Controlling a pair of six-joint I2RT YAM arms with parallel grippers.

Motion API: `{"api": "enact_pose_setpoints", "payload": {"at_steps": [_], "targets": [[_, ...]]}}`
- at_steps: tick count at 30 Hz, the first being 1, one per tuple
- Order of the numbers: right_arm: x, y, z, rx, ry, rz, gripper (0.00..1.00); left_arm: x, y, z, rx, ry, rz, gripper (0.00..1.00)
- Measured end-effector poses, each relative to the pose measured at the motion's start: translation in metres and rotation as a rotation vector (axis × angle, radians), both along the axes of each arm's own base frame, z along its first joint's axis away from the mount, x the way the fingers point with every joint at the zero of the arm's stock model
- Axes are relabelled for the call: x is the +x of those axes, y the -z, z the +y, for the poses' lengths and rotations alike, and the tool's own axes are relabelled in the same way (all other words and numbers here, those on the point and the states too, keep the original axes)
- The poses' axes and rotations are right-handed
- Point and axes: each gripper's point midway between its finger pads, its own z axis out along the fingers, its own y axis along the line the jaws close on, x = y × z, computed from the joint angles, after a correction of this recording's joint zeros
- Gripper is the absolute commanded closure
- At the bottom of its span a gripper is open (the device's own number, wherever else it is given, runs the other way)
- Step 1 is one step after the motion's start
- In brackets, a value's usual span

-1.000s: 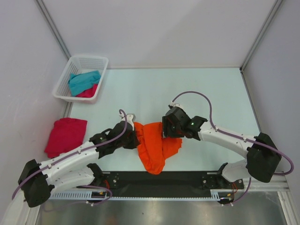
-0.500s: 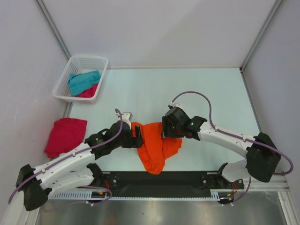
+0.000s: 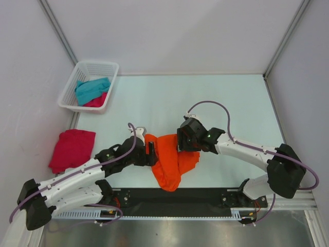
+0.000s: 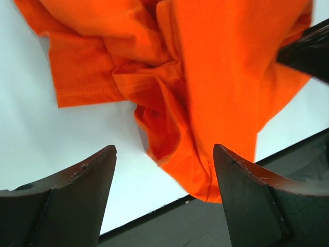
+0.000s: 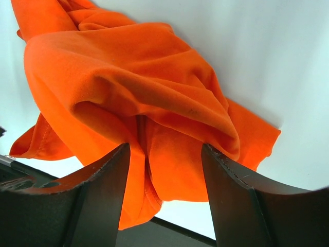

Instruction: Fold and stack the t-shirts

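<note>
The pale, smooth desk (image 3: 205, 98) is the biggest thing I have on screen, and the orange t-shirt (image 3: 169, 159) lies crumpled on it between my two claws, one end trailing onto the black strip (image 3: 205, 198) at the near edge. It is soft, matte knit, bunched into ridges and deep creases, with a stitched hem showing in the left wrist view. I judge it sits there because it is the one being worked: it is not flat yet, so no fold can start. Well off to the left of the left claw (image 4: 164, 154) rests a crimson t-shirt (image 3: 73, 148), a compact, roughly square bundle that looks folded and probably marks the stacking spot. Further away from that claw, near the back left corner, stands a white plastic lattice basket (image 3: 82, 69) holding a teal t-shirt (image 3: 92, 88) lying over a pink one (image 3: 97, 101), both loosely heaped, presumably waiting their turn. The left claw stands wide open with nothing in it, the shirt's edge just ahead of its dark, wedge-shaped fingers. The right claw (image 5: 164, 149) is spread wide too, a swell of orange cloth lying between its fingers, but I see no pinch on it.
</note>
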Motion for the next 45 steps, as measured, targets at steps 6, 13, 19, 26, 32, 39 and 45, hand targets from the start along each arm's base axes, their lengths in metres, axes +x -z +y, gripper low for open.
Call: {"api": "enact_pose_setpoints", "payload": {"at_steps": [6, 13, 19, 26, 32, 39, 45], "targets": [[0.0, 0.002, 0.0, -0.004, -0.001, 0.003, 0.37, -0.009, 0.03, 0.004, 0.039, 0.001, 0.053, 0.21], [0.0, 0.004, 0.0, -0.01, 0.0, 0.008, 0.37, -0.005, 0.043, -0.005, 0.051, 0.01, 0.061, 0.4], [0.0, 0.005, -0.002, -0.019, 0.004, 0.007, 0.37, 0.002, 0.052, -0.016, 0.052, 0.016, 0.061, 1.0], [-0.003, 0.003, -0.01, -0.03, 0.013, 0.001, 0.37, 0.003, 0.059, -0.019, 0.08, 0.022, 0.081, 1.0], [-0.007, 0.009, -0.015, -0.044, 0.014, 0.011, 0.37, 0.035, -0.02, -0.041, 0.051, 0.019, -0.041, 1.0], [-0.007, 0.01, -0.015, -0.042, 0.014, 0.01, 0.37, 0.077, -0.215, -0.053, -0.115, -0.053, -0.346, 1.0], [-0.011, 0.013, -0.02, -0.045, 0.014, 0.014, 0.37, 0.081, -0.262, -0.029, -0.113, -0.142, -0.423, 1.0]]}}
